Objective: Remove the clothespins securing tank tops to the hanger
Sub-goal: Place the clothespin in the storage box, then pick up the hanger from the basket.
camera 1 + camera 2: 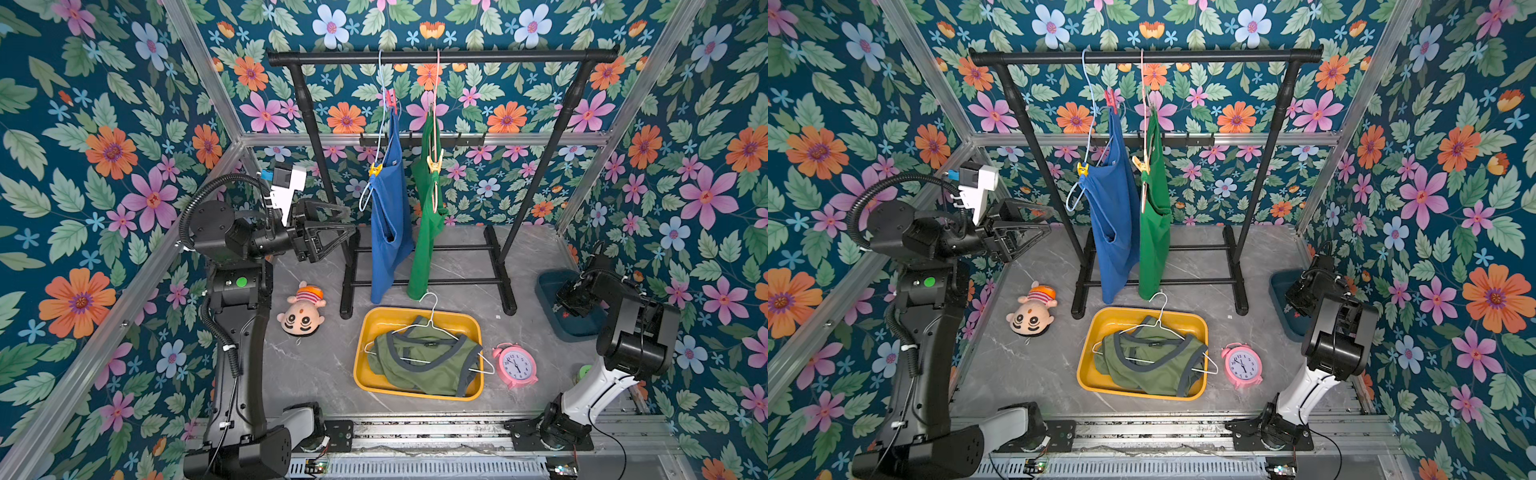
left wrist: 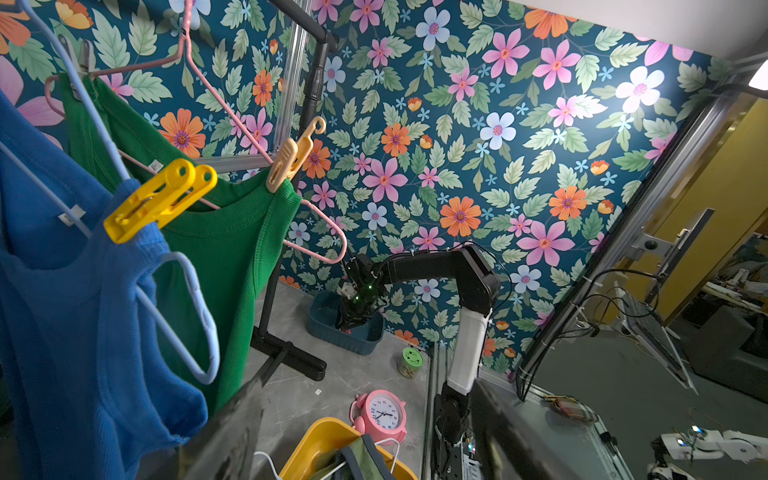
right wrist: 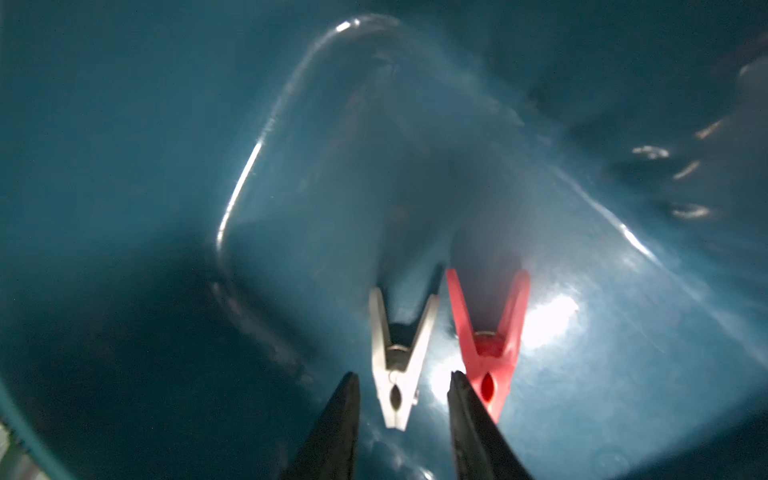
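Clothespin [image 3: 397, 365] is lying between the right gripper's [image 3: 403, 376] parted jaws, in the 3 o'clock bin [image 1: 547, 287]. Left gripper [image 1: 351, 222] is gaping wide.

Grey tabletop [image 1: 316, 365] with rack [image 1: 347, 299], yellow tray [image 1: 360, 345], doll [image 1: 301, 316], clock [image 1: 515, 366]

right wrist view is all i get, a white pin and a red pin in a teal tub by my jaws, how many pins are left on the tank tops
Observer: Three show in both top views: a red clothespin and a yellow clothespin on the blue tank top, and a pale yellow clothespin on the green tank top.
Operator: and the other arm
Observer: The left gripper hovers beside the blue tank top, apart from it, jaws open and empty.
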